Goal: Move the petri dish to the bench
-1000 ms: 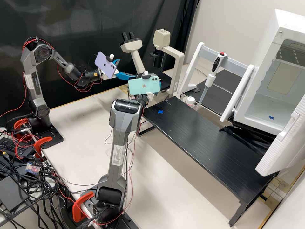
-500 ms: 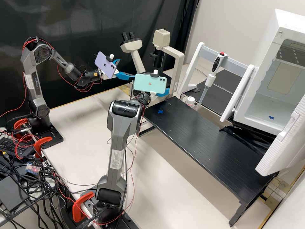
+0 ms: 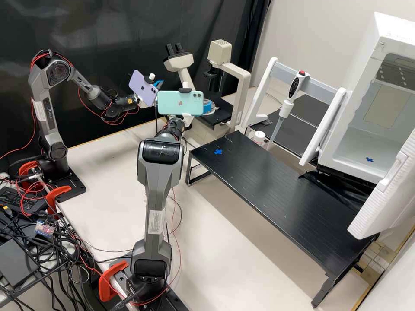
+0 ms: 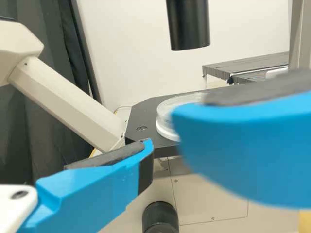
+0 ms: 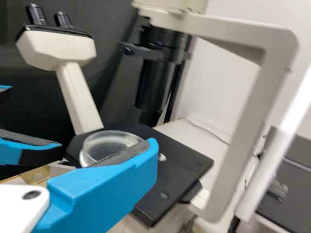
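Dish (image 5: 97, 145), clear and round, lay on the black stage (image 5: 170, 170) of a cream microscope (image 3: 244, 86), beyond the far end of the bench (image 3: 268, 185). The right gripper (image 3: 208, 106) was open at the dish, one blue finger partly in front of it in the right wrist view; whether they touched could not be told. The left gripper (image 3: 159, 83) was open too, its fingers apart, near the microscope's eyepiece side. A purple phone (image 3: 142, 88) was mounted on the left wrist and a teal phone (image 3: 179, 103) on the right.

The bench was a long, black, grooved platform on legs, slanting across a pale table (image 3: 116, 164). A blue cross (image 3: 218, 152) marked its end nearest the microscope. Behind it, a white tub (image 3: 259, 137) stood close to a pipette (image 3: 295, 86), which hung tip down, slightly tilted, from a white and grey stand (image 3: 268, 77). At the other end was a white cabinet (image 3: 337, 160), its door (image 3: 387, 198) open and a second blue mark (image 3: 369, 160) on its floor. A dark curtain (image 3: 108, 30) hung behind the arms, meeting a pale wall (image 3: 302, 39). Black and red cables (image 3: 47, 259) lay tangled beside the table.
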`<state>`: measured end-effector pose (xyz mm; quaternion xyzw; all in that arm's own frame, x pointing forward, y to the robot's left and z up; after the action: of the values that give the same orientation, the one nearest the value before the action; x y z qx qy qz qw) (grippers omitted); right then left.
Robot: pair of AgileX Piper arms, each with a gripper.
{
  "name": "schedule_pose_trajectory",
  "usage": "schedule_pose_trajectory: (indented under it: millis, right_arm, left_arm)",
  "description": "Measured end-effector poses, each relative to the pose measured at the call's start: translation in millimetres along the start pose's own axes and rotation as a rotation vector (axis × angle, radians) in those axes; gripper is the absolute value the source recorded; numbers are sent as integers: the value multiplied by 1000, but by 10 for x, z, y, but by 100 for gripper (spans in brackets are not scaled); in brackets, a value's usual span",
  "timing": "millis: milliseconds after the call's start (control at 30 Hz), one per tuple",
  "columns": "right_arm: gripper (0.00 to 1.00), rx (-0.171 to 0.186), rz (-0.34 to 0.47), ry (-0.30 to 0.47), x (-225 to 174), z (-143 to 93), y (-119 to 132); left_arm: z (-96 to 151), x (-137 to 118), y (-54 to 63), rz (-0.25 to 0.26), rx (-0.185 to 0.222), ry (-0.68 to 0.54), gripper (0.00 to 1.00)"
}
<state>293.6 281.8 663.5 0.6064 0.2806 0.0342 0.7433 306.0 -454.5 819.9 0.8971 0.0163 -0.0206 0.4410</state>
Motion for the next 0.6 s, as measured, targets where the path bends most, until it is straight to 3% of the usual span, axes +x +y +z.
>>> schedule_pose_trajectory:
  millis: [233, 367, 467, 600]
  right_arm:
    - [100, -13, 17, -52, 322, 5, -93]
    - [100, -4, -7, -98, 486, 93, -157]
    - [100, 29, -14, -129, 595, 168, -166]
    - [100, 31, -21, -164, 712, 269, -159]
  left_arm:
    - [0, 0, 0, 0, 0, 0, 100]
    - [0, 0, 0, 0, 0, 0, 100]
    - [-4, 0, 1, 1, -3, 4, 100]
    - [-16, 0, 2, 2, -13, 17, 100]
